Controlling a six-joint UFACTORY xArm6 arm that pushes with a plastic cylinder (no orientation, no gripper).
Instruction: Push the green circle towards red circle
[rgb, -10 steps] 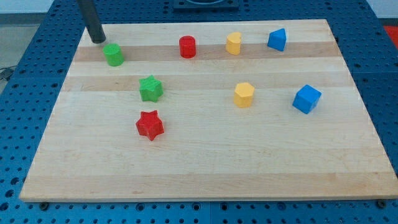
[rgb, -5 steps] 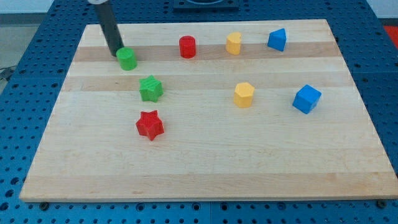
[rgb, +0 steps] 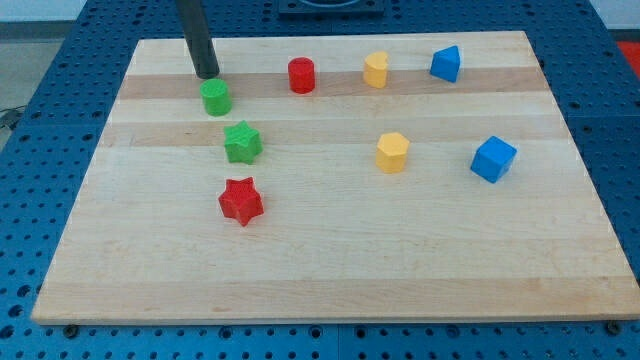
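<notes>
Wooden worktop (rgb: 330, 270) is carrying 8 blocks; my tip (rgb: 208, 75), a jawless rod end effector, is sitting just above the green circle (rgb: 215, 98) at upper left, well apart from the red circle (rgb: 301, 76), leaving most pushing undone.

Green circle and red circle, both in the upper left part of the frame.

The green circle (rgb: 215, 98) is a short green cylinder standing upright on the counter (rgb: 330, 250), in the upper left. The red circle (rgb: 301, 75) is a short red cylinder, also upright, to the right of the green one and slightly higher in the frame, well apart from it.
</notes>
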